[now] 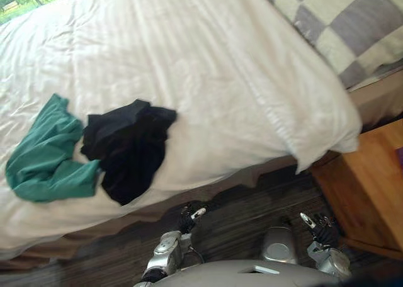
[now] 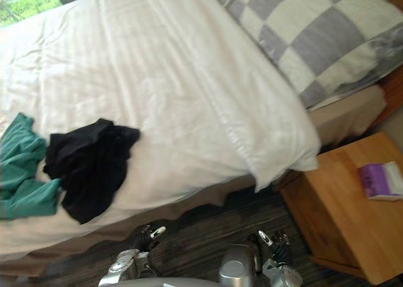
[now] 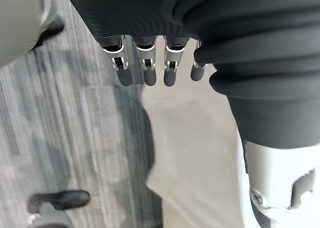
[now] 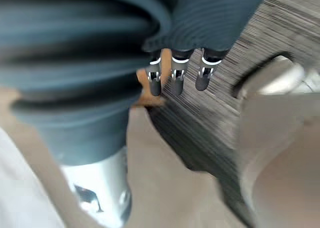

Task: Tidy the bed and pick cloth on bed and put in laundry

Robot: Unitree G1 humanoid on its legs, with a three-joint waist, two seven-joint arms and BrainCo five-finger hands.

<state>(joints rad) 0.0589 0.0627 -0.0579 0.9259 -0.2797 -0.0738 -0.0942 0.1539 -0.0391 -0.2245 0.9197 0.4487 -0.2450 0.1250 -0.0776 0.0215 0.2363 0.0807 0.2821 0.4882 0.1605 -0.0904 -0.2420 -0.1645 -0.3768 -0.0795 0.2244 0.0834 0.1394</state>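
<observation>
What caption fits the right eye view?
Black garment and green garment lie on the white duvet; left hand and right hand hang open, empty.

No text, number or sign can be read here. The purple packet on the wooden bedside table, at the right edge of the frame, may carry some print, but it is too small to tell. The green cloth and the black cloth, at the lower left, show plain colour only. The pillow at the upper right has only grey and cream squares.
</observation>
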